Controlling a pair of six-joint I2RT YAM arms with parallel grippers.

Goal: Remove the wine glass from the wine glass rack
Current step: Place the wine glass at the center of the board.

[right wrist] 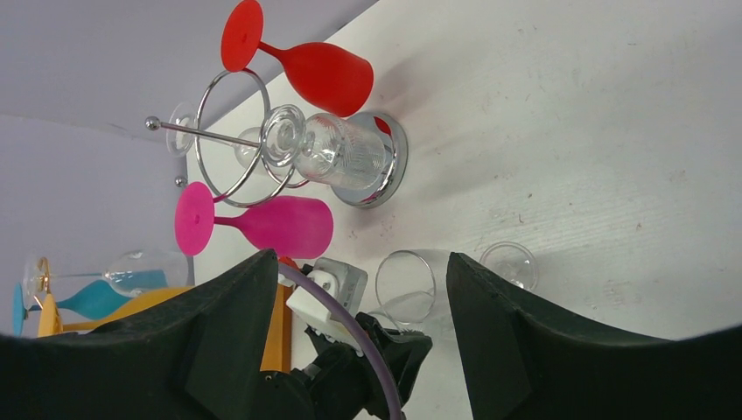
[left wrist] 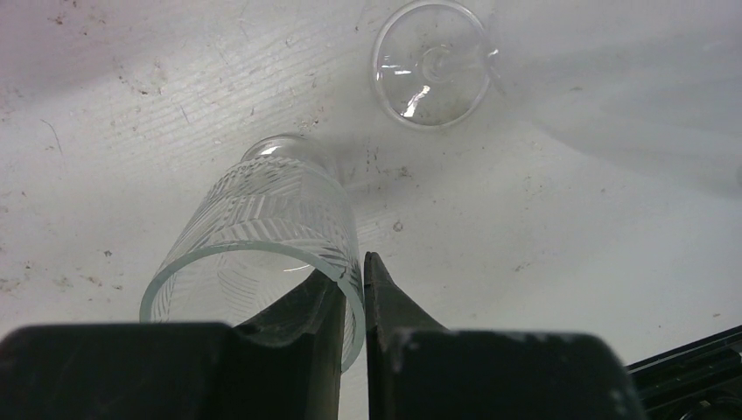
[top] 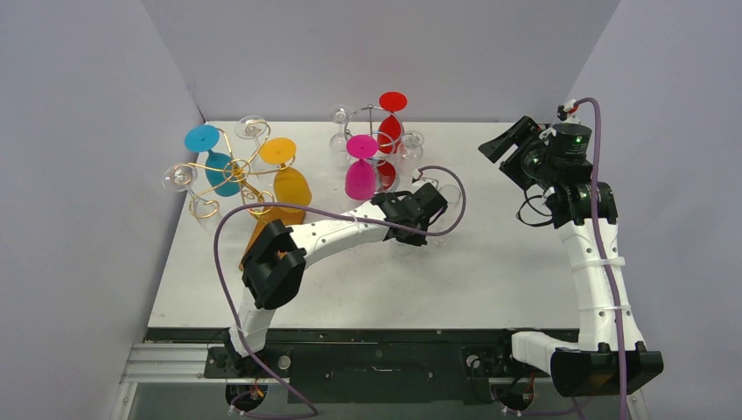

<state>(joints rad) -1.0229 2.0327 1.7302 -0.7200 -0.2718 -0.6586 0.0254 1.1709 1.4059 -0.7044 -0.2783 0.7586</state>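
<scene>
My left gripper (left wrist: 360,271) is shut on the rim of a clear etched wine glass (left wrist: 262,227), one finger inside the bowl and one outside. It holds the glass low over the white table (left wrist: 569,245), foot pointing away. In the top view this gripper (top: 418,229) is just in front of the silver rack (top: 378,140). That rack still carries a red glass (right wrist: 319,74), a pink glass (right wrist: 280,226) and a clear etched glass (right wrist: 341,153). My right gripper (right wrist: 360,255) is open and empty, raised at the right (top: 512,149). The held glass also shows in the right wrist view (right wrist: 407,284).
A second clear glass (left wrist: 431,63) stands on the table just beyond the held one, also in the right wrist view (right wrist: 509,262). A gold rack (top: 229,171) at the back left holds blue (top: 214,162), orange (top: 284,179) and clear glasses. Grey walls enclose the table.
</scene>
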